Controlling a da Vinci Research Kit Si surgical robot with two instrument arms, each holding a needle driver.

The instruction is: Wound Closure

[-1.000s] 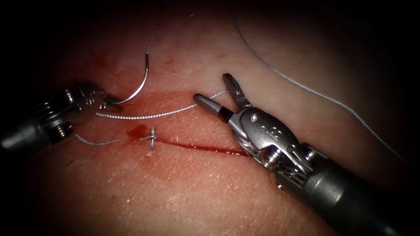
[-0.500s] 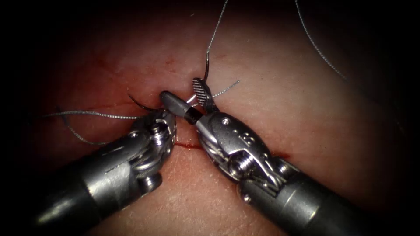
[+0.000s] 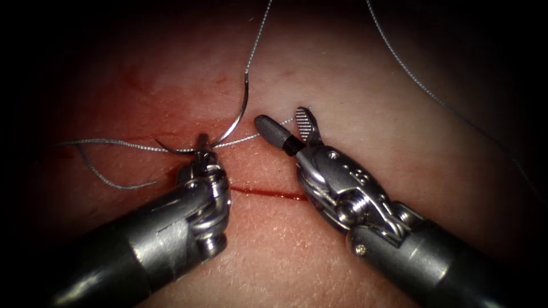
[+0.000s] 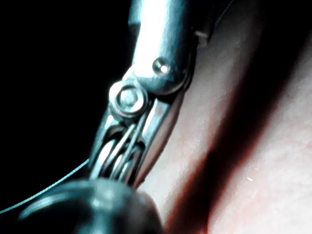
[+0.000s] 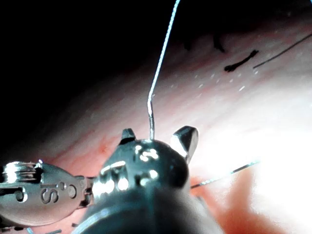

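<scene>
1. Since half a second ago, the right tool [image 3: 288, 126] has backed off to the right and no longer straddles the needle [image 3: 235, 121]; the left tool [image 3: 202, 142] keeps its hold on it.
2. Endoscope view: the left tool's jaws are clamped on the needle near its pointed end, just above the cut [image 3: 268, 193]. The curve rises free of the tissue [image 3: 354, 85], and the dark tip pokes out left of the jaws.
3. Thread [image 3: 260, 31] runs up from the needle's blunt end; another strand lies across the tissue above the cut.
4. The right tool's jaws stand parted and hold nothing, above the cut's right part.
5. Left wrist view: the left tool [image 4: 156, 44] hangs over the tissue [image 4: 273, 161].
6. Right wrist view: the right tool [image 5: 156, 137] shows parted jaws, with the needle [image 5: 150, 119] and thread [image 5: 165, 39] rising beyond them.
</scene>
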